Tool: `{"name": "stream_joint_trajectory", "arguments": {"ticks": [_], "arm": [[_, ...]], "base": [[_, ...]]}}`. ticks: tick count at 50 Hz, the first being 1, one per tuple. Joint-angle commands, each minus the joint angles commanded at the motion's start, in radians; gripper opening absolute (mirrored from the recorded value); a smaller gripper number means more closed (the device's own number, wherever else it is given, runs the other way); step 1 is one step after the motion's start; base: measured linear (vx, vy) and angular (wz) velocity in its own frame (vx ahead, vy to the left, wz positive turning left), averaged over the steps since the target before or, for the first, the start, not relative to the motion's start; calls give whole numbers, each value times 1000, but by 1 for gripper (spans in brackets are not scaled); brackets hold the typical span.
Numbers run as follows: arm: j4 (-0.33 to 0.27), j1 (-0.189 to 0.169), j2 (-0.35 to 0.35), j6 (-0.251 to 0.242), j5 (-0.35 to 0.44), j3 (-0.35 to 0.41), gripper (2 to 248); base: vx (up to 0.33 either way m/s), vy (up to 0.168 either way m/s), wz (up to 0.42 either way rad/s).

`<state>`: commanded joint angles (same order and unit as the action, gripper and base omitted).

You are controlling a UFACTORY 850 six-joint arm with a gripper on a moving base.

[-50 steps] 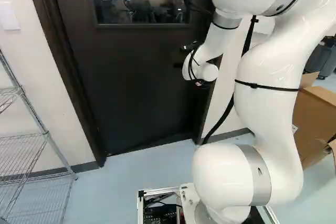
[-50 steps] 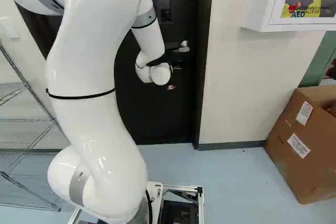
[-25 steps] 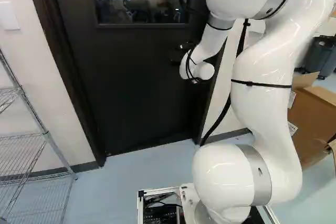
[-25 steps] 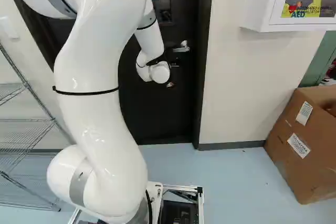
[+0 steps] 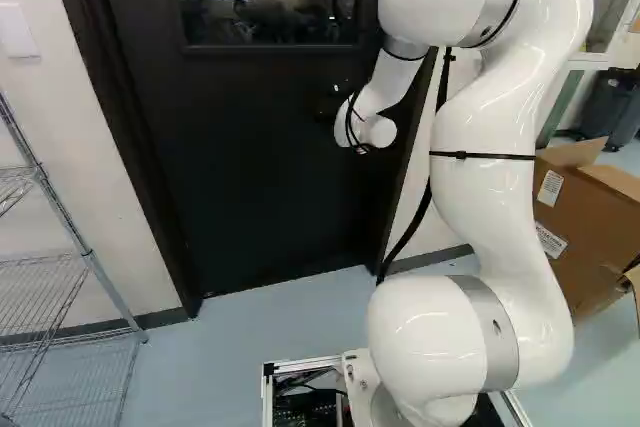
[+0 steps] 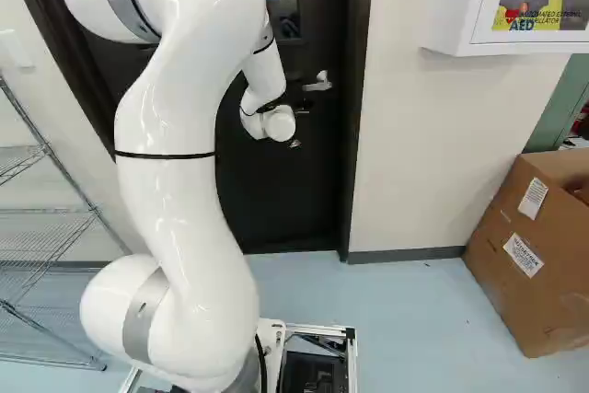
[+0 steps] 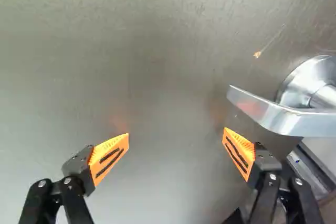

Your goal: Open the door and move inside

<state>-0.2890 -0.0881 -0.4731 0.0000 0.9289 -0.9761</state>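
The dark door [image 5: 250,177] stands closed in its frame, with a window in its upper part. In the left base view my gripper [image 5: 328,107] is a small dark shape before the door, beyond the white wrist. The wrist view shows the gripper [image 7: 176,131] open, its orange-padded fingers wide apart and only door surface between them. The silver lever handle [image 7: 281,118] is beside one finger, outside the gap, its free end just ahead of that fingertip; whether they touch I cannot tell. In the right base view the handle [image 6: 318,82] shows just past the wrist.
A wire shelf [image 5: 85,257] stands left of the door by the wall. Right of the door, a white AED cabinet [image 6: 506,39] sticks out from the wall, above and left of a cardboard box [image 6: 534,246] on the floor. A dark bin [image 5: 610,107] stands farther back.
The base has not moved. My arm has swung, its wrist shifting left and slightly up in the left base view, its upper part rightward in the right base view. The door stands as before.
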Motion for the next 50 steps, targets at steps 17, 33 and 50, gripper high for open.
{"name": "stream_joint_trajectory", "arguments": {"ticks": [17, 33, 50], "arm": [[0, 32, -72, 0, 0, -93, 247], [15, 41, -90, 0, 0, -118, 247], [122, 53, -106, 0, -6, -139, 247]], "base": [[0, 0, 0], [0, 0, 0], [0, 0, 0]]}}
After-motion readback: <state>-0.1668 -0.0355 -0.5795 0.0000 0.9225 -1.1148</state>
